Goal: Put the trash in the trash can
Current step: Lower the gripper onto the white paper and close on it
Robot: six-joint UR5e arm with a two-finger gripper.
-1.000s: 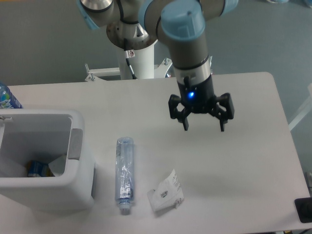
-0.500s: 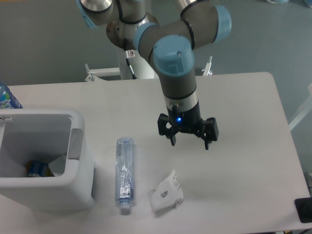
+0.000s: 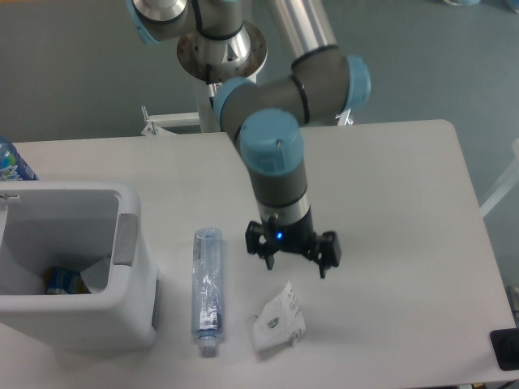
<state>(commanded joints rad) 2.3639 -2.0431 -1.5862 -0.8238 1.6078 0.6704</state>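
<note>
A crumpled white wrapper (image 3: 276,319) with dark print lies near the table's front edge. To its left lies a slim clear plastic bottle (image 3: 207,290), cap toward the front. Both are the trash. The white boxy trash can (image 3: 130,304) with a grey tab on its right rim stands at the front left. My gripper (image 3: 294,263) hangs open well above and slightly behind the wrapper, with nothing between its fingers.
A blue bottle (image 3: 11,164) with a blue-green label stands at the far left edge behind the bin. Something blue and a white sheet lie inside the bin. A dark object (image 3: 505,349) sits at the table's front right corner.
The gripper has moved left and toward the front, from mid-table to well above the wrapper, and stayed open. The bottle and wrapper have not moved.
</note>
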